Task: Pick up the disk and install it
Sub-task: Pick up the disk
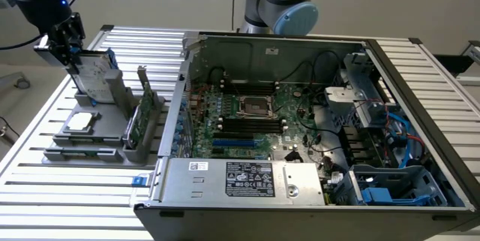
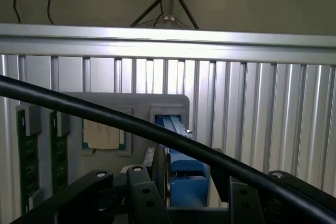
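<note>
I saw the gripper (image 1: pixel 67 53) (image 2: pixel 190 199) with its 2 fingers (image 2: pixel 143 195) spread, not clamping, the disk (image 1: pixel 96 79) (image 2: pixel 185 178) upright between them, seated in the grey holder (image 1: pixel 90 140) beside the computer case (image 1: pixel 300 140).

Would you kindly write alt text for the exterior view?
The arm's claw is at the top edge of the disk, which stands upright in a grey holder on the exterior view's left. An open computer case, its motherboard exposed, lies to the exterior view's right.
</note>
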Robot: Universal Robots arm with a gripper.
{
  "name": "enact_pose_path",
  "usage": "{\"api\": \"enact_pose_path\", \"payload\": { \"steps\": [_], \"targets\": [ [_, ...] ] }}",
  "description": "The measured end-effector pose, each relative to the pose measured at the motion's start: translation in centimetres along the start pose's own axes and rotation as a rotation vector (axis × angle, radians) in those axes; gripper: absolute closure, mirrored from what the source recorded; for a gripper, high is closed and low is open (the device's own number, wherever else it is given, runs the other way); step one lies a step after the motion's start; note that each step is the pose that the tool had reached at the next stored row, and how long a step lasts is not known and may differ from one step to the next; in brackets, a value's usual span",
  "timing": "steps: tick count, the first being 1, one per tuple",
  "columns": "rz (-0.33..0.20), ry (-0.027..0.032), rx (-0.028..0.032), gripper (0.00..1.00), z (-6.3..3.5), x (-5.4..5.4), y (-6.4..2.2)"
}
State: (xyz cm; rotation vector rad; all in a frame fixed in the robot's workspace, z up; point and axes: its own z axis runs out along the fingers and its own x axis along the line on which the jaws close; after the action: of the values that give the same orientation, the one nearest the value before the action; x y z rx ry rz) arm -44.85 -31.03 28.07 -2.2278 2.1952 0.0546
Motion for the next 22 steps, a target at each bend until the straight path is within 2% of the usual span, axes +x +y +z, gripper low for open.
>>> {"api": "enact_pose_path", "payload": {
  "steps": [4,6,7,8,22],
  "targets": [
    [0.001,0.0001,0.0,0.46,0.0,0.0,0.0],
    [0.001,0.0005,-0.0001,0.55,0.0,-0.02,0.0],
    [0.001,0.0007,-0.0001,0.55,0.0,-0.02,0.0],
    [0.001,0.0007,-0.0001,0.61,0.0,-0.02,0.0],
    [0.003,0.0007,-0.0032,0.61,-0.03,0.7,0.01]
  ]
}}
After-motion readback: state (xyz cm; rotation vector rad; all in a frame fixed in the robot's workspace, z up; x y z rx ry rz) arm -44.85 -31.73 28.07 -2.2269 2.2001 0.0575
